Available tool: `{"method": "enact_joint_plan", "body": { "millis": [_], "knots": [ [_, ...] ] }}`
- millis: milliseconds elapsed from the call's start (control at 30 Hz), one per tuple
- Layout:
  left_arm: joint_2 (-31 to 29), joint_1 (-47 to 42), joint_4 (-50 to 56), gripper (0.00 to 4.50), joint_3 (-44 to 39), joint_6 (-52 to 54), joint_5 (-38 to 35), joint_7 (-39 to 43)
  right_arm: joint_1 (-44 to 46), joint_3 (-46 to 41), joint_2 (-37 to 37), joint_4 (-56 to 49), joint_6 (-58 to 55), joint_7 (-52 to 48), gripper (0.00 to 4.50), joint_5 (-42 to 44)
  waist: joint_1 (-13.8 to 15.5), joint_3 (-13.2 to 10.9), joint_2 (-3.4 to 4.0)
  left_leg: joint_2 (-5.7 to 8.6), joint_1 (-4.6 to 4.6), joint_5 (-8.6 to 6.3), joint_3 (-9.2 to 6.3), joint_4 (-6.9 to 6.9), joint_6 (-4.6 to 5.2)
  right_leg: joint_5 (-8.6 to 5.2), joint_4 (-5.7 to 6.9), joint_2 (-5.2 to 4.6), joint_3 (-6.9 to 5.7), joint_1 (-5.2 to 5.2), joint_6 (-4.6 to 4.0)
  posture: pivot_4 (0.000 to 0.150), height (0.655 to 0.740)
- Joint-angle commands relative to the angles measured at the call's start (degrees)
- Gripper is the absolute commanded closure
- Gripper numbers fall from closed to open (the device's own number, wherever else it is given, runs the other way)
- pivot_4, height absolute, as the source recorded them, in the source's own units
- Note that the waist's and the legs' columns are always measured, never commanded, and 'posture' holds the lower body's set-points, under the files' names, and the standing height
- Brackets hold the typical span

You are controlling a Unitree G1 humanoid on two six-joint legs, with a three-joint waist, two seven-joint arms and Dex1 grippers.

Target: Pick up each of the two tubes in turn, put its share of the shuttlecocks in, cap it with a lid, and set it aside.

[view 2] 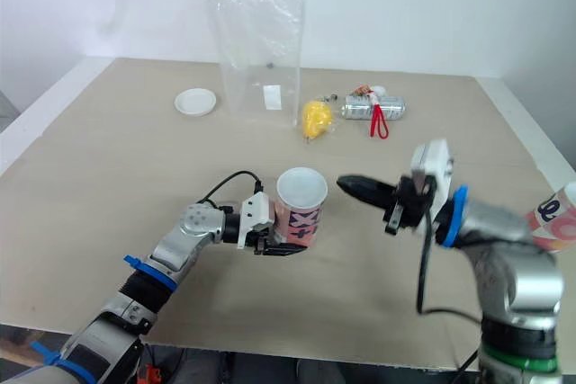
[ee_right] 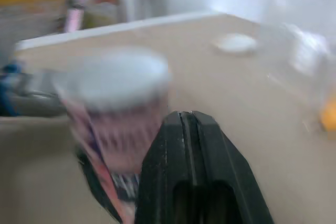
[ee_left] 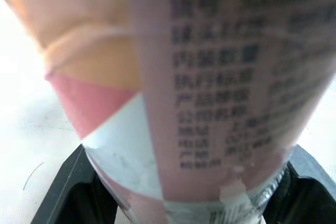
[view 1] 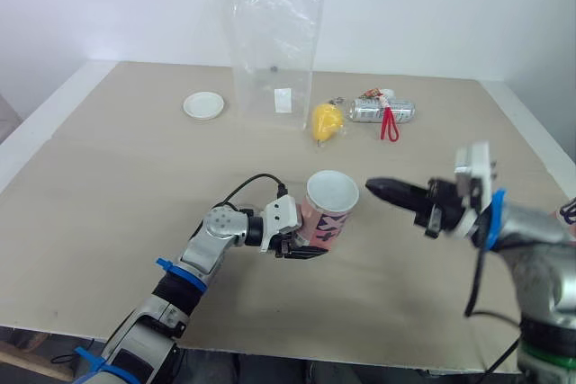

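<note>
Tube (view 1: 324, 218) — near-upright, white end up

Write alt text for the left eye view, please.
The left gripper holds a pink tube, and the shut right gripper points at it. Farther back on the table sit a white lid and clear bag.

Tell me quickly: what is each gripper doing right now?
Left gripper: closed on the tube.
Right gripper: closed, holding nothing, its tip pointing at the tube.
</note>
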State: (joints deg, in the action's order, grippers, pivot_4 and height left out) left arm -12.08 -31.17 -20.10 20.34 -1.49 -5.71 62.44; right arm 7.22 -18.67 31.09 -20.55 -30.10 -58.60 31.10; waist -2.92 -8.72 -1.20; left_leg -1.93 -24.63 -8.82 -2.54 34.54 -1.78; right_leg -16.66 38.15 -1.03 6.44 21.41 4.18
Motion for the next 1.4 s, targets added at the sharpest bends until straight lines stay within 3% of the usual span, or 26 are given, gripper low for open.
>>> {"method": "enact_joint_plan", "body": {
  "millis": [33, 167, 200, 700, 1033, 1400],
  "knots": [
    [-1.7, 1.2, -1.0, 1.57, -0.6, 0.8, 0.5, -0.2, -3.7, 1.0, -0.8, -1.8, 8.0, 1.5, 2.49, -2.5, 0.0, -0.1, 0.12, 0.05, 0.01, 0.01, 0.02, 0.00, 0.00, 0.03, 0.00, -0.03, 0.05, 0.01, 0.03, 0.150, 0.7400],
    [-1.6, 1.0, -0.9, 0.02, -1.3, 0.4, -0.8, 0.2, -7.7, 3.9, -0.3, -0.9, 12.1, 0.7, 0.39, -3.9, 0.0, -0.1, 0.11, 0.05, 0.08, 0.01, -0.01, -0.01, 0.00, -0.02, 0.00, -0.01, 0.05, -0.03, -0.08, 0.150, 0.7400],
    [-1.5, 0.9, -1.0, 0.00, -1.4, 0.2, -1.0, 0.3, -8.1, 4.4, 0.1, -0.5, 12.6, 0.4, 0.10, -3.9, 0.0, -0.1, 0.11, 0.05, 0.06, 0.01, -0.02, -0.02, 0.01, -0.09, 0.00, -0.02, 0.05, -0.01, -0.21, 0.150, 0.7400],
    [-7.3, 1.5, 2.9, 0.00, -3.9, -3.7, -3.2, 4.0, -4.4, 17.8, 2.3, 11.2, 27.0, -6.4, 0.10, -10.9, 0.2, -0.4, -0.06, 0.13, -0.02, -0.01, -0.09, -0.10, -0.03, -0.13, -0.03, -0.06, 0.01, 0.00, -0.07, 0.150, 0.7400],
    [-10.7, 7.0, 14.6, 0.00, -7.5, 2.4, -7.0, 1.9, 4.3, 24.0, -0.7, 21.9, 32.9, -7.0, 0.10, -14.7, 0.3, -0.7, 0.04, 0.14, -0.05, -0.01, -0.12, -0.10, -0.04, -0.13, -0.03, -0.10, -0.02, -0.01, -0.06, 0.150, 0.7400],
    [-15.0, 13.9, 23.2, 0.00, -11.2, 7.4, -9.4, -1.3, 8.1, 28.0, -3.2, 24.5, 33.5, -7.6, 0.10, -15.7, 0.3, -0.9, 0.16, 0.11, -0.04, -0.03, -0.15, -0.10, -0.06, -0.14, -0.01, -0.08, -0.07, -0.01, -0.10, 0.150, 0.7400]
  ]
}}
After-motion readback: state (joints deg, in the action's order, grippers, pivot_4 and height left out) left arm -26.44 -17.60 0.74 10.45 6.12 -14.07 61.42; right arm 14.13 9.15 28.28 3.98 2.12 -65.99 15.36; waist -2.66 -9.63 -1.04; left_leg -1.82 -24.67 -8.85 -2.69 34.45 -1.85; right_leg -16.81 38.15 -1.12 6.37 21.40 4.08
